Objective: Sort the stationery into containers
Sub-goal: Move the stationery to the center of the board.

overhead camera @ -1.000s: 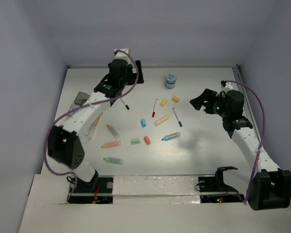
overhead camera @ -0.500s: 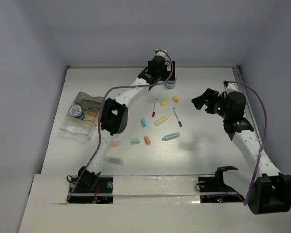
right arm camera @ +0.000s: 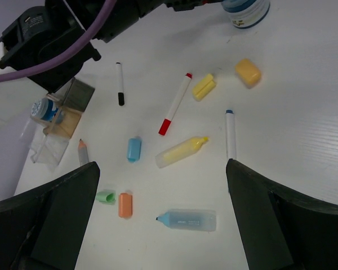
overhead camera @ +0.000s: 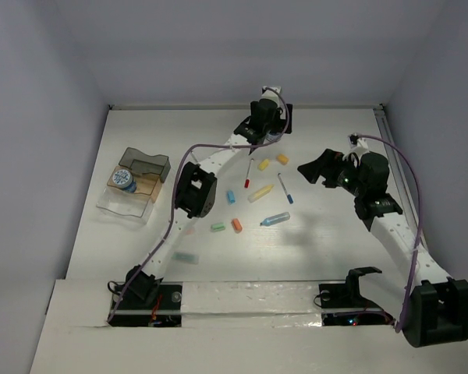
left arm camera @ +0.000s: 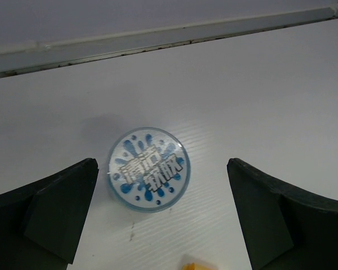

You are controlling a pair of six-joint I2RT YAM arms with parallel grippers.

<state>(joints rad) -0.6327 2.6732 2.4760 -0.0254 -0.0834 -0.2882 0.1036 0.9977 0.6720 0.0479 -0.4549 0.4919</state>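
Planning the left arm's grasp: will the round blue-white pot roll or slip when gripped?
The pot stands upright on the table, so it probably won't roll unless tipped. Its round, glossy-looking wall may slip sideways when squeezed. It looks small, so it is likely light.

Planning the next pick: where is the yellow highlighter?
In the top view the yellow highlighter lies centrally, between the red-capped white pen and the blue-capped white pen.

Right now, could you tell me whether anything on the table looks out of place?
One round blue-white pot stands alone by the far edge, away from the clear tray and grey box on the left. The pens and markers lie scattered mid-table, unsorted. Nothing looks spilled or damaged.
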